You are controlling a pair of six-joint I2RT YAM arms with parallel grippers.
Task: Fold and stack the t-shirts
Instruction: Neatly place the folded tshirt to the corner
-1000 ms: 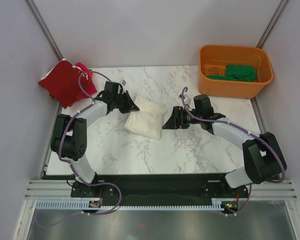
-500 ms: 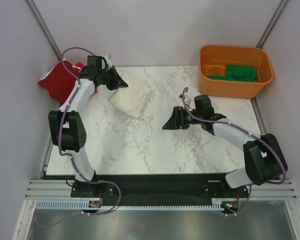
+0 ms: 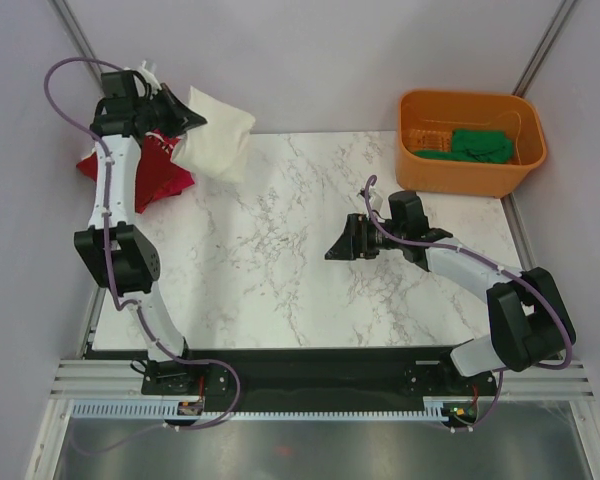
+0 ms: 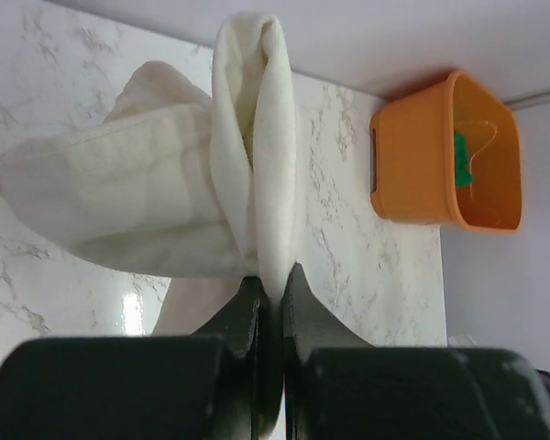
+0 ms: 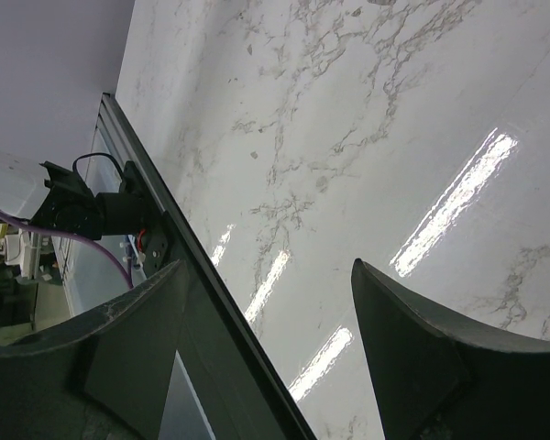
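Cream t-shirt (image 3: 218, 143) gripped in left hand (image 4: 269, 280), upper left; we judge stacking onto dark red t-shirt (image 3: 150, 182) next; right hand (image 3: 336, 247) spread, empty.

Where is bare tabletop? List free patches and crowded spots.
Free: on the marble table, the centre and near-left, from the left arm to the right gripper; also the far strip up to the orange tub. Crowded: the far-left corner, where the left gripper holds the cream t-shirt above the dark red t-shirt, and the right side under the right arm.
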